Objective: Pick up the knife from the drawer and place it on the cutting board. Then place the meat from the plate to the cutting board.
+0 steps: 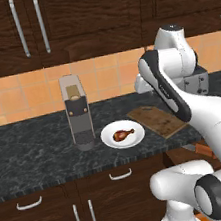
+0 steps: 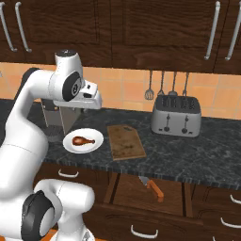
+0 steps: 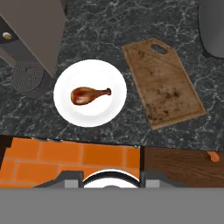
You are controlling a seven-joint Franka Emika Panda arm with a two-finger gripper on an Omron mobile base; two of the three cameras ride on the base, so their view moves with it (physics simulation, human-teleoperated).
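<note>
Knife step pending: knife sits in the open drawer (board bare). Gripper high over plate; opening can't be told. Next: probably descend to drawer.

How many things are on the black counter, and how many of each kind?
Coffee machine: 1
Plate: 1
Meat, lying on the plate: 1
Cutting board: 1
Toaster: 1
Total: 5
</note>
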